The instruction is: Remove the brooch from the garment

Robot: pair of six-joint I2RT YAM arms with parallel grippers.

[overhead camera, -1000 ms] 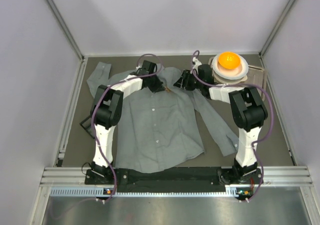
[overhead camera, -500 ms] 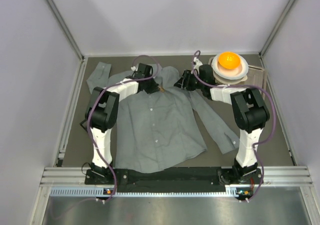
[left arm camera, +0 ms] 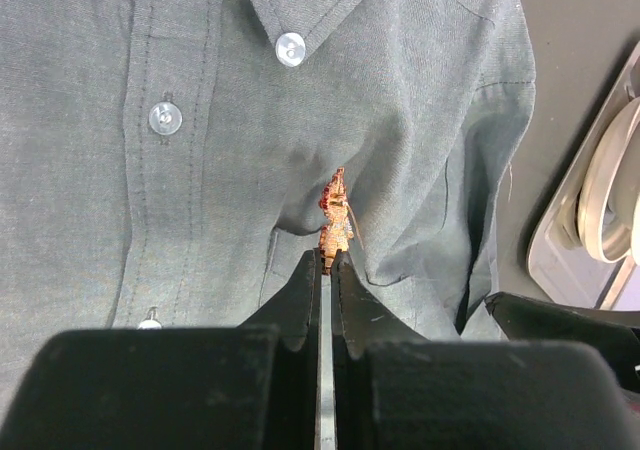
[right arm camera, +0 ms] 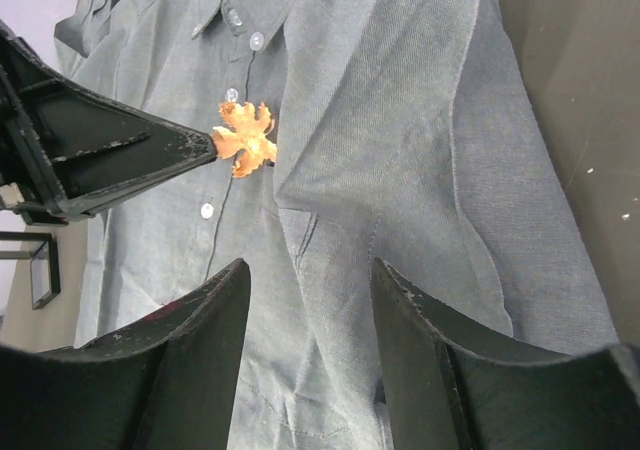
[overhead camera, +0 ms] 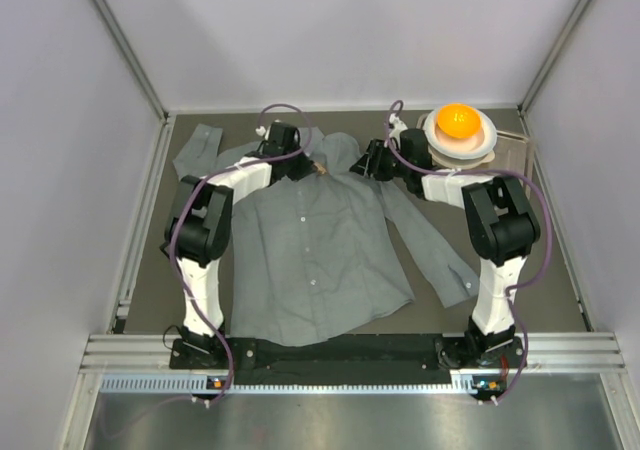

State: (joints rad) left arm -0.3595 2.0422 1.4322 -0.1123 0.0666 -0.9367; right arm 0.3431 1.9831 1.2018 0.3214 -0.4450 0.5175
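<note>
The grey shirt (overhead camera: 310, 250) lies flat on the dark table, collar at the far side. My left gripper (overhead camera: 312, 167) is shut on the small orange-red brooch (left arm camera: 335, 215) at the shirt's chest, just below the collar. The cloth (left arm camera: 200, 170) puckers into folds under the brooch; I cannot tell whether its pin is still in the cloth. The right wrist view shows the brooch (right arm camera: 245, 138) at the left gripper's tips. My right gripper (overhead camera: 362, 162) is open, and its jaws (right arm camera: 308, 270) stand either side of a ridge of shirt cloth (right arm camera: 400, 170) beside the chest pocket.
A round orange bowl on a white bowl (overhead camera: 458, 122) sits on a clear tray (overhead camera: 515, 150) at the far right, close behind the right arm. The bowl's rim shows in the left wrist view (left arm camera: 610, 190). A small black frame (overhead camera: 172, 248) lies left of the shirt. Walls close in three sides.
My left gripper has moved left and toward the far side with the brooch in it, drawing the shirt's chest cloth along. The right gripper has hardly moved.
</note>
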